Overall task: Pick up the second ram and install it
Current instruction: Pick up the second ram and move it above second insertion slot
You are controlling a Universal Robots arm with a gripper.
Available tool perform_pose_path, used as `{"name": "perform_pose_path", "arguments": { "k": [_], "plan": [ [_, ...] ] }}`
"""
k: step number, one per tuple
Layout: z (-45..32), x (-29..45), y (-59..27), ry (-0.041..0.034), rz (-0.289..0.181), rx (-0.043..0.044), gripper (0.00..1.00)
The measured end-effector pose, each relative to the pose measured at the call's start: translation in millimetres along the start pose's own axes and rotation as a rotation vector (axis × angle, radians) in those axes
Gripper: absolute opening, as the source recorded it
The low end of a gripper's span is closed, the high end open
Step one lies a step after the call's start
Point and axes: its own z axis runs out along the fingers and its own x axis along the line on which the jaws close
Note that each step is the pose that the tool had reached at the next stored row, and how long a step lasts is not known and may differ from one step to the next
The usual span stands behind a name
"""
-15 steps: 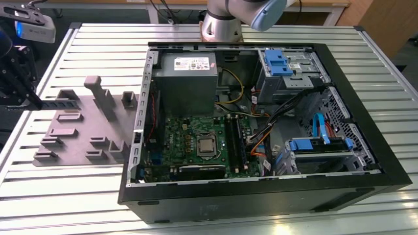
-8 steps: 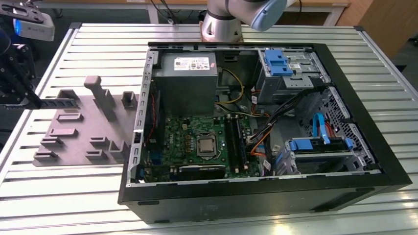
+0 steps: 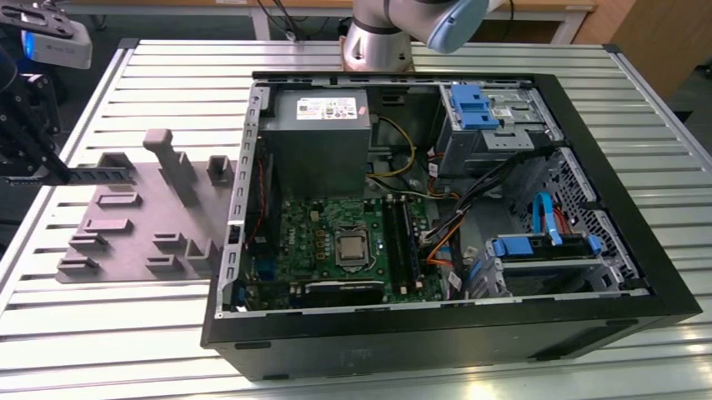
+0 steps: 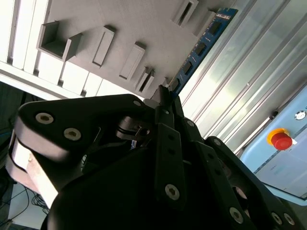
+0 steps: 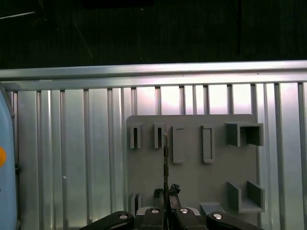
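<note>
Pincer point(image 4: 163, 97) grips the second ram point(image 4: 200, 47) over the grey slotted fixture point(image 4: 120, 24).

Slatted table point(image 3: 145, 333) w/ PC case point(image 3: 445, 329) (open), grey jig point(image 3: 122, 242).

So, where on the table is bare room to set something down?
Bare slats lie between the grey fixture plate and the near edge of the table, and beyond the plate toward the far edge. Inside the computer case it is crowded.
</note>
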Motion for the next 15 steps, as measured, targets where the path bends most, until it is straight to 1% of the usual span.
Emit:
{"name": "perform_pose_path", "arguments": {
  "k": [15],
  "plan": [
    [-3.3, 0.0, 0.0, 0.0001, 0.000, -0.0001, 0.14]
  ]
}}
